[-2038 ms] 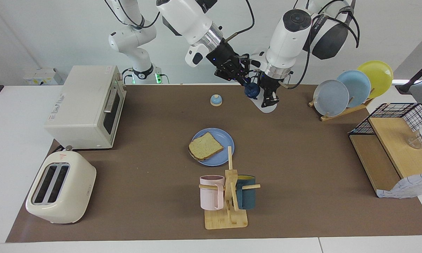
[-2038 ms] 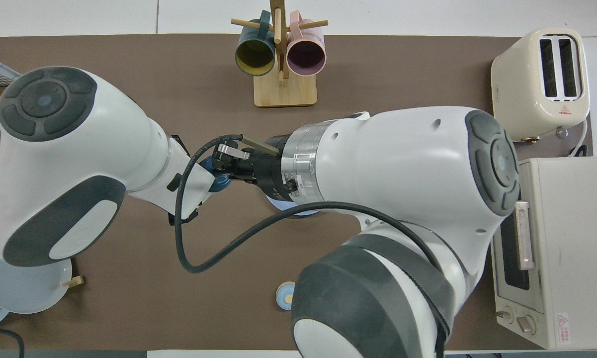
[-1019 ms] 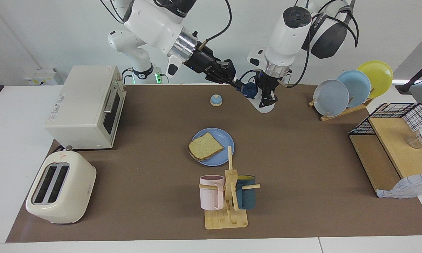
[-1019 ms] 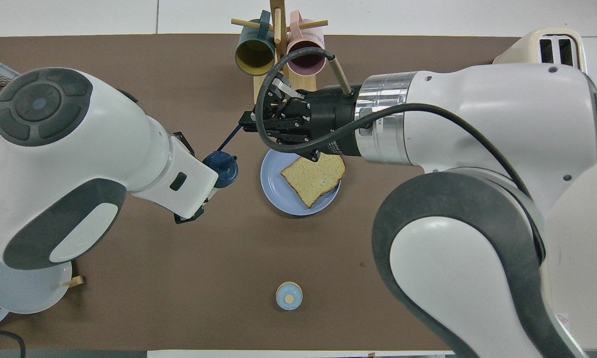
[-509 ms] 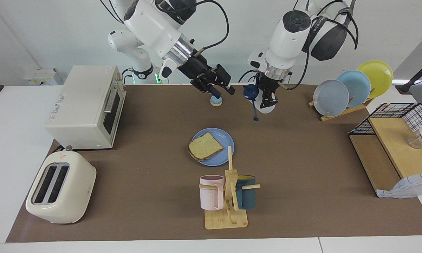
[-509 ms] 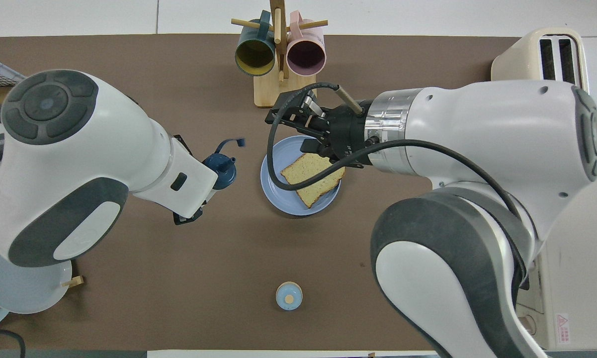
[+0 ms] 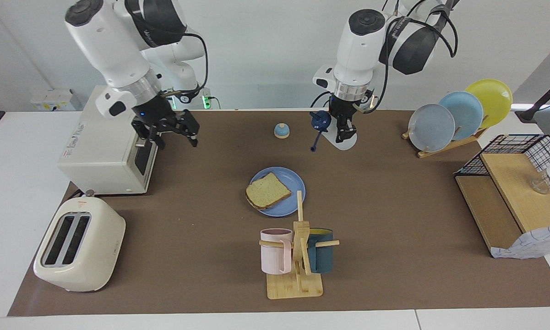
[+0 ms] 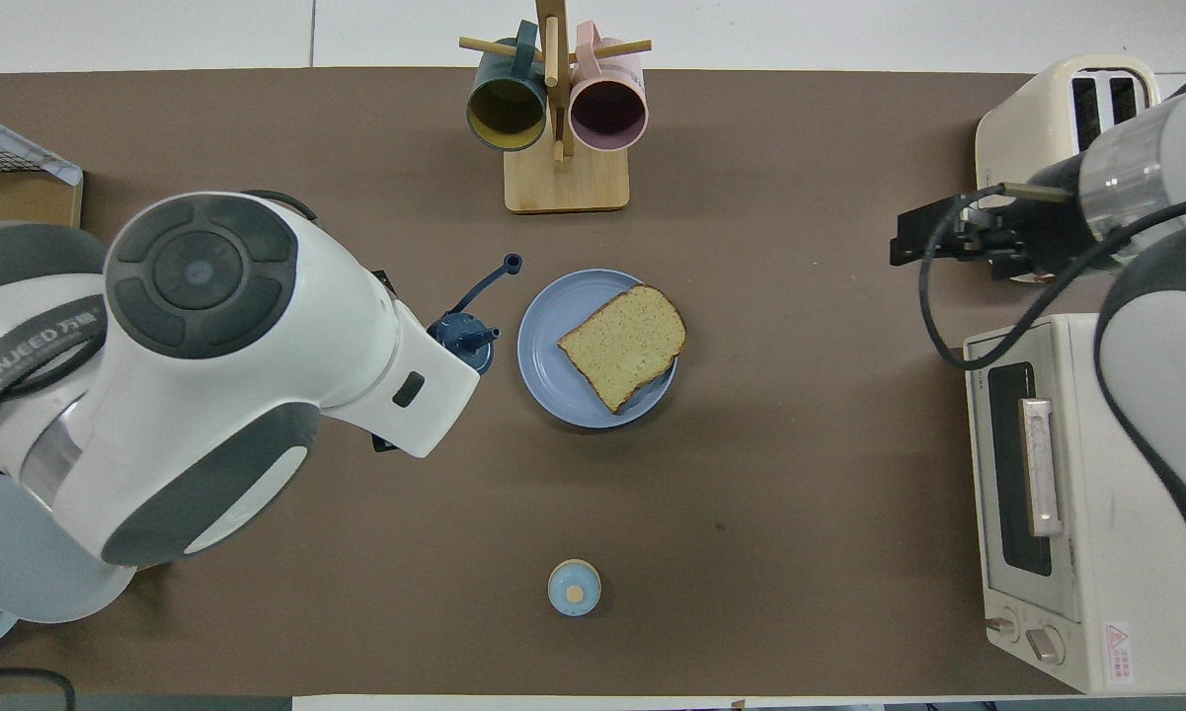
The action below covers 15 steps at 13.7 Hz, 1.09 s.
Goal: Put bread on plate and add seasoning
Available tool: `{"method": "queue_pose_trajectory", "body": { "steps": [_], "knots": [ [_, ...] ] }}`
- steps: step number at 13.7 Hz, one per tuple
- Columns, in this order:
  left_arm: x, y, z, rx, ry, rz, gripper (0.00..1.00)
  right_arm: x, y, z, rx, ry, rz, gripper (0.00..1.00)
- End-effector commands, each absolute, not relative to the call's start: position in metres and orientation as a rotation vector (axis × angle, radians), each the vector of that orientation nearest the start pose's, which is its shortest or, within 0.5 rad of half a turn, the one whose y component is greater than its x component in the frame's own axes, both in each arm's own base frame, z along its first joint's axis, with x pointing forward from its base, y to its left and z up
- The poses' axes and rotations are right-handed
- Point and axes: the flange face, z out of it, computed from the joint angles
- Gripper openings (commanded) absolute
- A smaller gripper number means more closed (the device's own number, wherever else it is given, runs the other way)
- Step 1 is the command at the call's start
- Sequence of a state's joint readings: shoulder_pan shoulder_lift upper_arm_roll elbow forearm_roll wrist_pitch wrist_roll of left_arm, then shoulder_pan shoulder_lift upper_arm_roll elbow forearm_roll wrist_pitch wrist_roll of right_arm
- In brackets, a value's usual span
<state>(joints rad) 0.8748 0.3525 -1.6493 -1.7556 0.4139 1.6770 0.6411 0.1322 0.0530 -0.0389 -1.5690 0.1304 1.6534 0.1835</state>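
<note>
The bread (image 7: pixel 268 190) lies on the blue plate (image 7: pixel 289 177) in the middle of the mat; both also show in the overhead view, the bread (image 8: pixel 622 346) on the plate (image 8: pixel 545 346). My left gripper (image 7: pixel 345 127) is shut on the seasoning bottle (image 7: pixel 343 140) and holds it tilted in the air over the mat beside the plate, toward the left arm's end. Its navy cap (image 8: pixel 464 331) is flipped open and the lid dangles on its strap (image 7: pixel 314 145). My right gripper (image 7: pixel 168 134) is open and empty in front of the toaster oven, also seen in the overhead view (image 8: pixel 907 243).
A toaster oven (image 7: pixel 110 137) and a toaster (image 7: pixel 80 243) stand at the right arm's end. A small bell (image 7: pixel 281 130) sits nearer to the robots than the plate. A mug rack (image 7: pixel 297 256) stands farther away. A plate rack (image 7: pixel 458 114) and wire shelf (image 7: pixel 513 192) are at the left arm's end.
My right gripper pulled the bottle's cap open, let go and swung away to the toaster oven. The lid now hangs loose. The left gripper kept hold of the bottle and shifted slightly.
</note>
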Motion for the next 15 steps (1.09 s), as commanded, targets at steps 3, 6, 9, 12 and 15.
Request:
{"method": "queue_pose_trajectory", "body": {
  "steps": [3,6,9,12,15],
  "knots": [
    [0.472,-0.332,0.503,-2.134,1.997,0.115,0.0,0.579,0.028,0.611,-3.16,0.023,0.1,1.0],
    [0.468,-0.358,0.477,-2.036,1.978,0.155,0.0,0.573,0.022,0.607,-3.165,-0.108,0.104,1.0],
    [0.471,-0.372,0.46,-1.98,1.936,0.176,0.0,0.562,0.008,0.601,-3.165,-0.085,0.132,1.0],
    [0.476,-0.387,0.439,-1.946,1.919,0.208,0.0,0.541,-0.002,0.602,-3.159,-0.058,0.151,1.0],
    [0.489,-0.408,0.408,-1.903,1.866,0.267,0.0,0.552,-0.001,0.598,-3.166,-0.064,0.095,1.0]
  ]
}}
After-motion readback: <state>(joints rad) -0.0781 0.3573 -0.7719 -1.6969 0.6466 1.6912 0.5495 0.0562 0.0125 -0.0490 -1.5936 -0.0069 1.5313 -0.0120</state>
